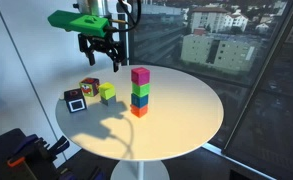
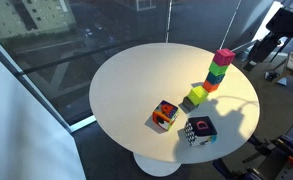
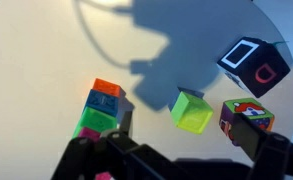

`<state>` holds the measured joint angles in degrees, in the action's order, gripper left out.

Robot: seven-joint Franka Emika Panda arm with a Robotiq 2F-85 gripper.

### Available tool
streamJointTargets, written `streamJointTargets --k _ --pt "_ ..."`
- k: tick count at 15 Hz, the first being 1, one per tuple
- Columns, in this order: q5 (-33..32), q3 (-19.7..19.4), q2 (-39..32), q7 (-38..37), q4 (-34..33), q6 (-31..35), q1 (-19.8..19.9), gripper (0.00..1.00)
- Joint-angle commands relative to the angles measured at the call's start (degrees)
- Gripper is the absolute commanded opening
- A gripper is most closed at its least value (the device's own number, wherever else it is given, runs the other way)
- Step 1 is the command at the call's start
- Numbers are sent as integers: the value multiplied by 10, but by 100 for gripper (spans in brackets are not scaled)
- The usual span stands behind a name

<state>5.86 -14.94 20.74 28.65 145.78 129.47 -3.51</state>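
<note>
Round white table (image 1: 186,120) in an exterior view, black-and-white cube (image 1: 75,101) at left, multicoloured cube (image 1: 89,87) just beside it, lime cube (image 1: 107,92) next, gripper (image 1: 101,62) hovering above them, fingers apart and empty, four-cube tower (image 1: 139,90) upright at right.

Office w/ glass walls (image 1: 248,75), round table (image 1: 181,115)

**Four-cube tower with three loose cubes**

A tower (image 1: 139,92) of four cubes stands upright near the middle of the round white table (image 1: 191,118): magenta on top, then green, blue and orange. In an exterior view a lime cube (image 1: 107,92) sits apart at its nine o'clock. A multicoloured cube (image 1: 89,87) and a black-and-white cube (image 1: 75,101) lie farther that way.
</note>
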Motion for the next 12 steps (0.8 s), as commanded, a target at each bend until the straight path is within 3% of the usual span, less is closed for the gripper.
streamJointTargets --k 1,12 --pt "6 14 -1 4 -1 -2 14 100" --pt "3 24 -11 -12 -10 5 18 100"
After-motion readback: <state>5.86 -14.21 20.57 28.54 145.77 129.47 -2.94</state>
